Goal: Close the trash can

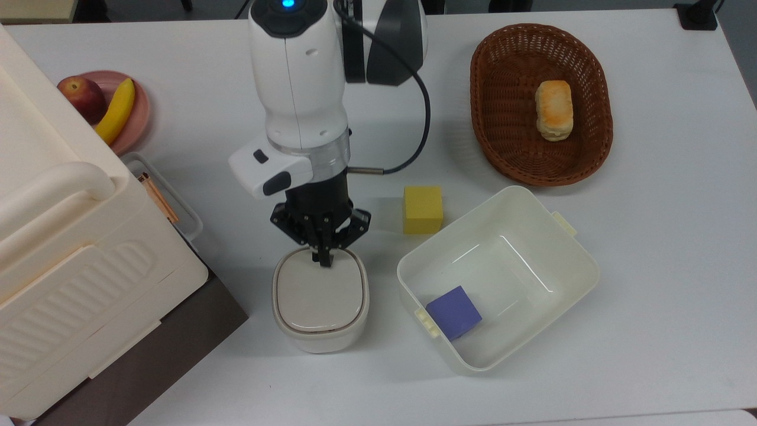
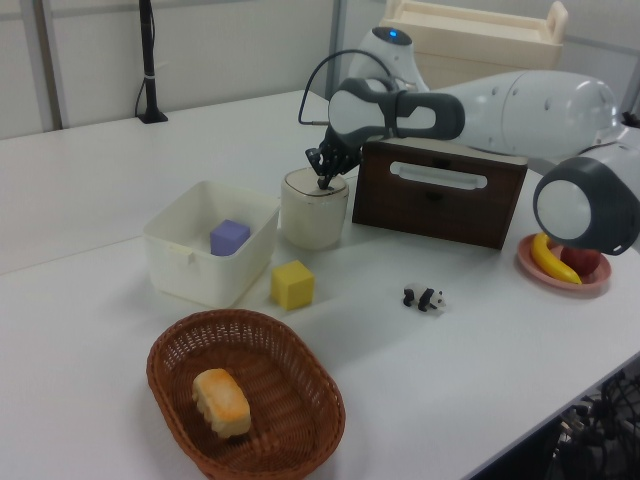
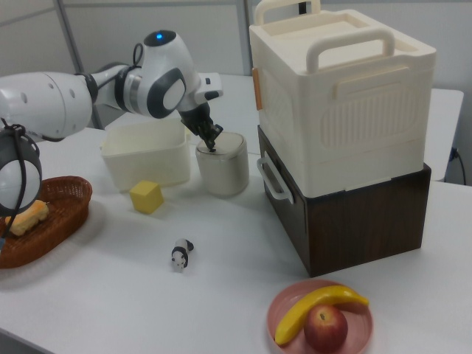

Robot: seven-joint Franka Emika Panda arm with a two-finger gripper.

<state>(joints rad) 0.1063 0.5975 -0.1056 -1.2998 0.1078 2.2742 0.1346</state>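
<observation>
White table: trash can lid flat (beige-grey), shut.

On the white bench, a brown wicker basket at two o'clock in the top view holds a bread roll. A white tub at five o'clock has a purple cube inside, with a yellow cube just beside its rim. At ten o'clock a pink plate carries an apple and a banana. A cream cabinet sits on a dark wooden box. A small panda figure lies near the bench's front in the right view.
</observation>
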